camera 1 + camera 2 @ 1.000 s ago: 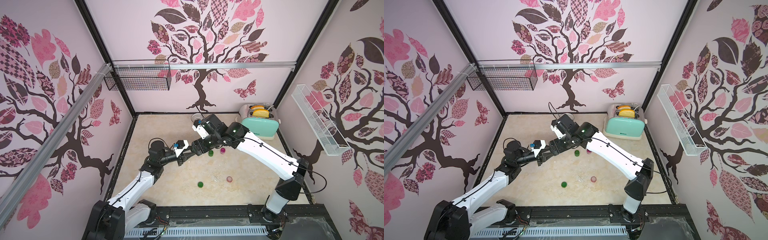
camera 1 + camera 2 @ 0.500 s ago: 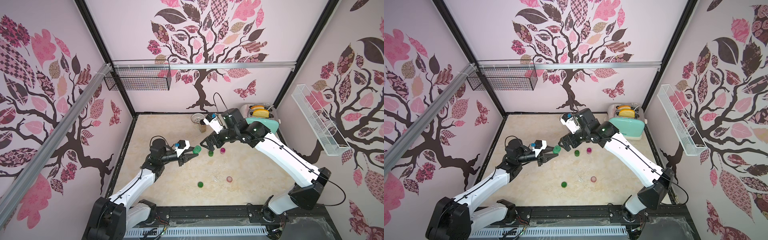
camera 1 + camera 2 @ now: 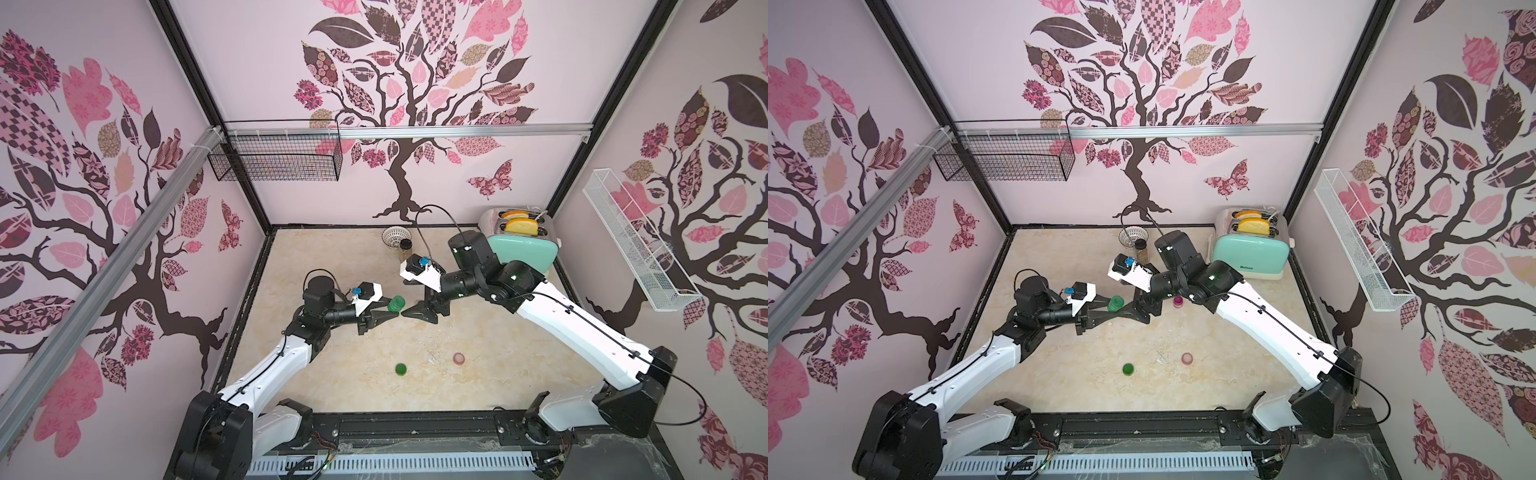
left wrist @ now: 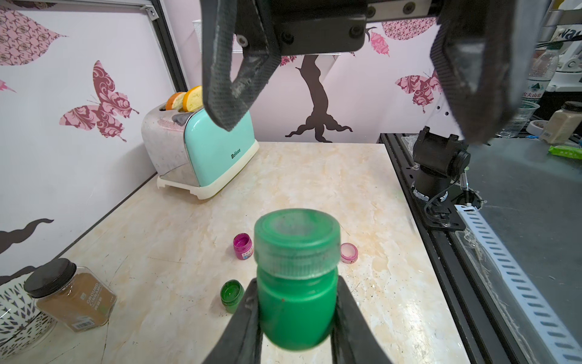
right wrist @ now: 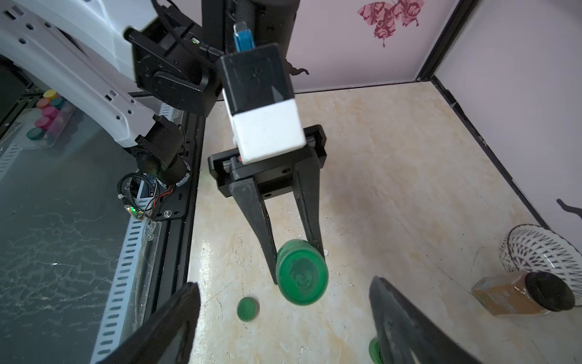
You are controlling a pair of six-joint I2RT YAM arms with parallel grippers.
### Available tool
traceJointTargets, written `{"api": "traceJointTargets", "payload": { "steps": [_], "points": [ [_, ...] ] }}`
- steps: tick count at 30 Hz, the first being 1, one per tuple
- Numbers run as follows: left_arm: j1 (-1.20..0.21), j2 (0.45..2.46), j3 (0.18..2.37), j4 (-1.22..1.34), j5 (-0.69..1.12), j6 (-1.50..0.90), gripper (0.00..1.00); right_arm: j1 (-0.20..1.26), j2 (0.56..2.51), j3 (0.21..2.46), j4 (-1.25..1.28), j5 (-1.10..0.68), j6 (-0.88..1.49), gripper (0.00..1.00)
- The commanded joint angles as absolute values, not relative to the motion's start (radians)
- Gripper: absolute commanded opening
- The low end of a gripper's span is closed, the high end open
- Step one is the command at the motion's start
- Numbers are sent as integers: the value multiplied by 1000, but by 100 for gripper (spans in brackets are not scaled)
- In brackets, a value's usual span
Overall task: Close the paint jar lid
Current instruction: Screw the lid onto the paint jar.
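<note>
A green paint jar (image 4: 297, 293) with a green lid (image 4: 297, 239) on top is held above the table, and my left gripper (image 4: 297, 318) is shut on its body. Both top views show the green paint jar (image 3: 396, 303) (image 3: 1115, 303) between the two arms. My right gripper (image 5: 285, 283) is open and faces the lid (image 5: 301, 277) end-on, a short way off and not touching it. From the left wrist view, the right gripper's fingers (image 4: 226, 78) hang wide apart beyond the jar.
On the table lie a loose green lid (image 3: 400, 369), a pink lid (image 3: 459, 358), a small open green jar (image 4: 232, 294) and an open magenta jar (image 4: 242, 246). A spice jar (image 4: 72, 296) and a patterned bowl (image 5: 535, 249) stand at the back, with a mint toaster (image 3: 521, 249) at the back right.
My right gripper was over the jar's lid a second ago and has drawn back to the right, and its arm has swung round. The left gripper keeps hold of the jar.
</note>
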State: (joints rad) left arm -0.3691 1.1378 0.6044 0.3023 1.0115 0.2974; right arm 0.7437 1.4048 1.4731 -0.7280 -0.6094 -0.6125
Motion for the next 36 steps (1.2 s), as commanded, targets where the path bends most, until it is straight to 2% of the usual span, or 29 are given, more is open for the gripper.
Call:
{"api": "traceJointTargets", "payload": {
  "steps": [1,10,15,29,36],
  "points": [
    [-374,1134,628,295,1022,316,26,746,1420,1500,-736,-643,-708,82],
    [-375,1131,628,282,1016,327,26,759,1492,1555,-808,-570,-752,67],
    [-377,1132,629,279,1015,330,26,767,1508,1559,-812,-549,-762,64],
    [-380,1129,629,273,1014,333,26,773,1531,1579,-830,-548,-754,45],
    [-380,1128,629,269,1012,336,26,780,1543,1592,-856,-545,-752,41]
  ]
}}
